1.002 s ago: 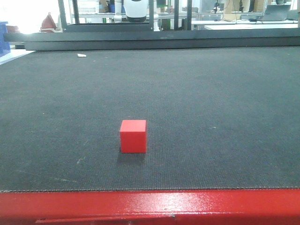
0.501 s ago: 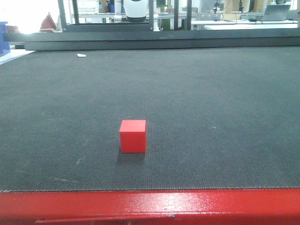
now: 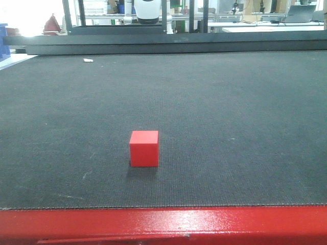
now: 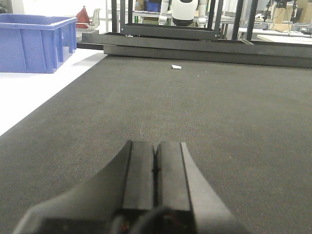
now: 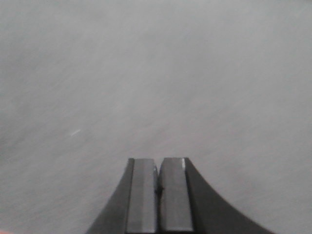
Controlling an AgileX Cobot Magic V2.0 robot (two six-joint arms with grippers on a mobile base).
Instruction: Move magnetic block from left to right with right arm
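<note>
The magnetic block (image 3: 143, 148) is a small bright-red cube resting on the dark mat (image 3: 230, 102), a little left of centre near the front edge. No arm shows in the front view. In the left wrist view my left gripper (image 4: 156, 145) is shut, pads pressed together with nothing between them, well above the mat. My right gripper (image 5: 158, 162) is also shut and empty, hovering over blurred grey mat. The block appears in neither wrist view.
A red table edge (image 3: 163, 224) runs along the front. A blue bin (image 4: 31, 41) stands on the white surface at the left. A small white scrap (image 3: 89, 60) lies far back on the mat. A black frame (image 3: 168, 41) borders the far end.
The block sits a few pixels further left in the front view than a second ago; so does everything else.
</note>
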